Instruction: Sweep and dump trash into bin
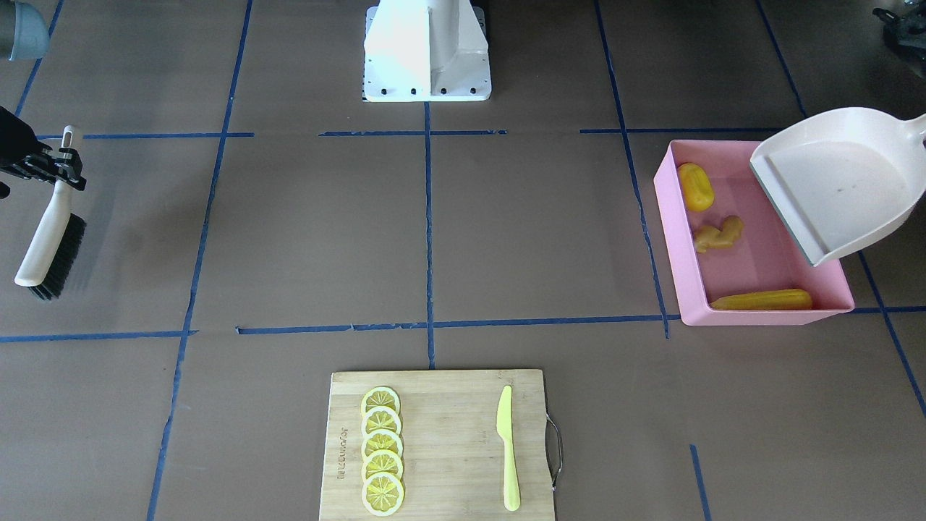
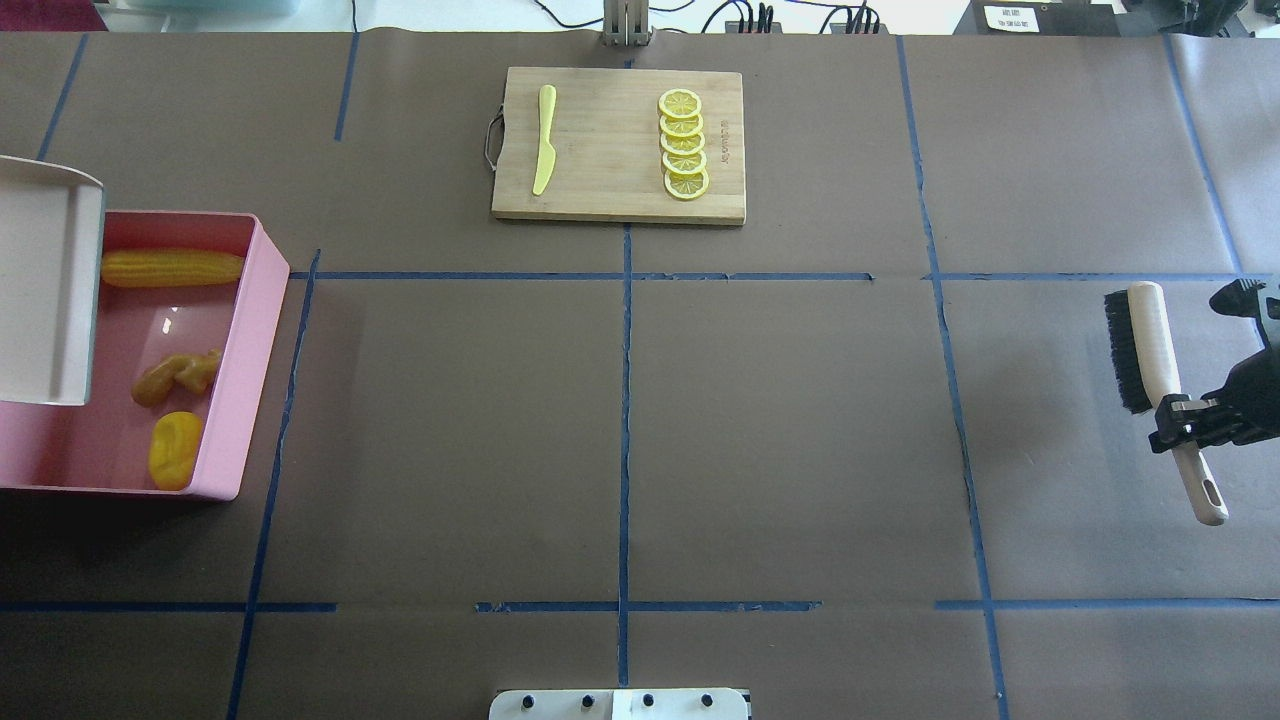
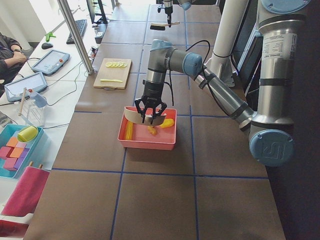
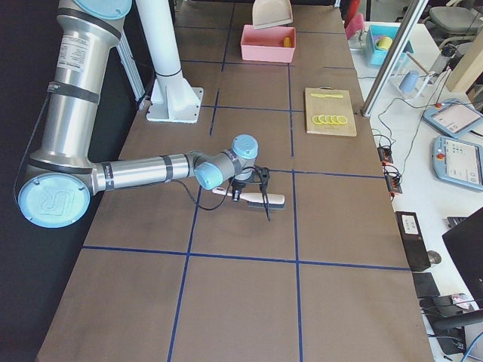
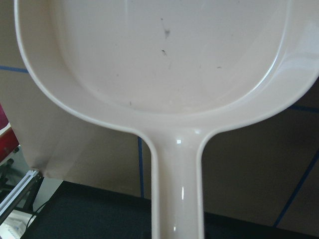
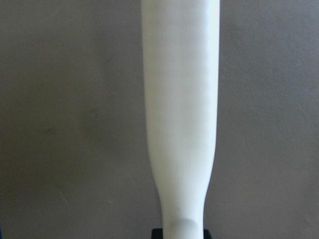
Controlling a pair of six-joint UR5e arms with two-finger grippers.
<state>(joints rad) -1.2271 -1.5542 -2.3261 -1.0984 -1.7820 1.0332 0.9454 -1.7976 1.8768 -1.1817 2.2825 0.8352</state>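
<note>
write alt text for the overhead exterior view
A pink bin at left holds a corn cob, ginger root and yellow lump, a beige dustpan over it. At right, the right gripper grips a brush.

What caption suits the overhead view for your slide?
Dustpan over pink bin holding three toy foods; right jaws grip brush.
</note>
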